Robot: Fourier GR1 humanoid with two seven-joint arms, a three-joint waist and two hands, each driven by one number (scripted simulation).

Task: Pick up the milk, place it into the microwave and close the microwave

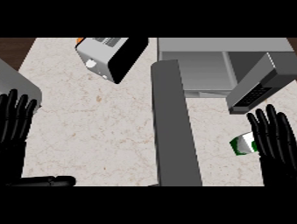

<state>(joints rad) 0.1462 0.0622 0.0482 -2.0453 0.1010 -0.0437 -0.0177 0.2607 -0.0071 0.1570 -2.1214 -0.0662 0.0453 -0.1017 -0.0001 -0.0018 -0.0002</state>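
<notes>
A green and white milk carton point(242, 145) stands on the marble counter point(105, 127) at the lower right. My right hand point(279, 144) is just right of it, fingers straight and pointing up, partly covering the carton's right side. The microwave point(222, 65) sits at the back right with its cavity showing and its door point(173, 127) swung wide open toward me, running down the middle of the view. My left hand point(8, 127) rests open at the far left edge, thumb stretched out to the right.
A toaster point(111, 57) lies tilted at the back centre-left. A grey appliance corner point(8, 78) juts in at the left edge. The microwave's control panel point(257, 87) hangs over the counter above the carton.
</notes>
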